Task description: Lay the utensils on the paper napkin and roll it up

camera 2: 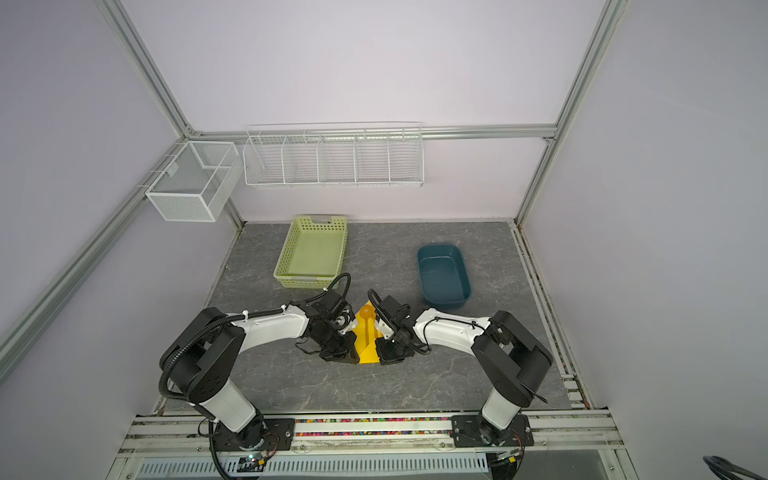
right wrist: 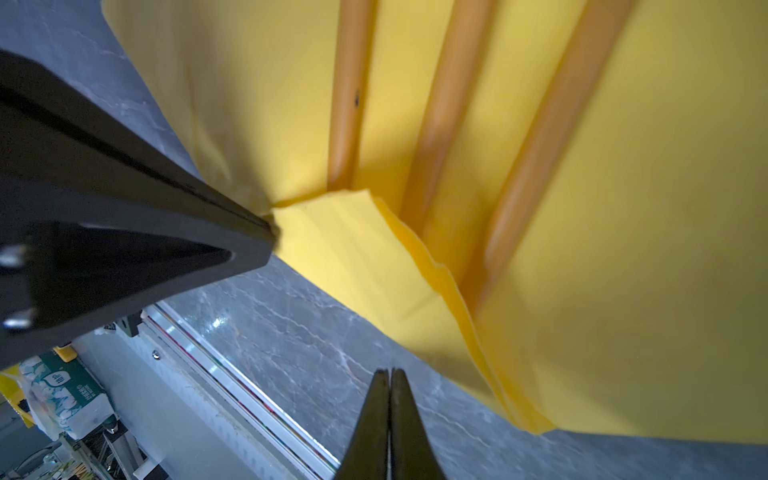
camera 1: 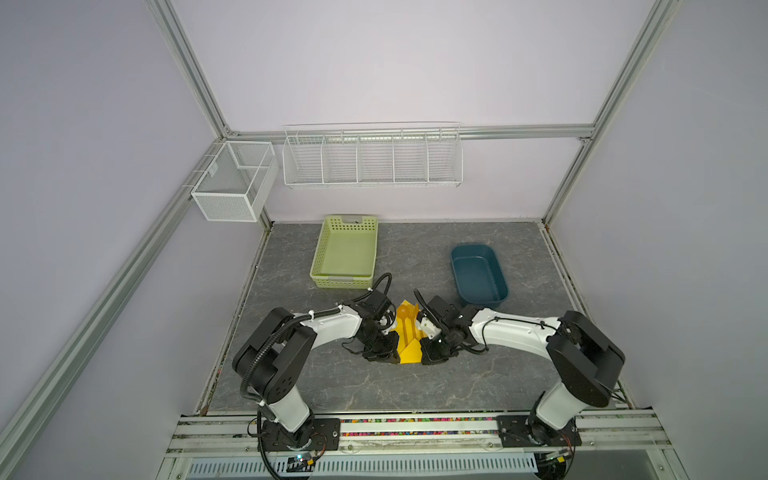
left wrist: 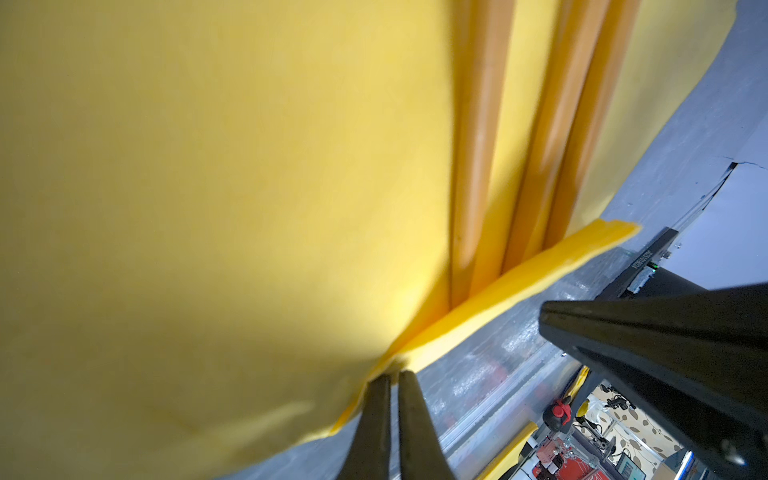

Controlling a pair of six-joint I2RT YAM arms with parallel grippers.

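Yellow square paper napkin: mid-table between my wrists, near edge flapped over the handles, I'd guess so the roll can start.
Slim orange-brown utensils: side by side on it, spoon bowl pointing away.
Left gripper: clenched on the flap's edge, paper puckers there.
Right gripper: squeezed closed on nothing, just off the flap.
Grey marble-look tabletop: green slotted basket, dark blue tub further back.
Room: lilac walls, aluminium frame.
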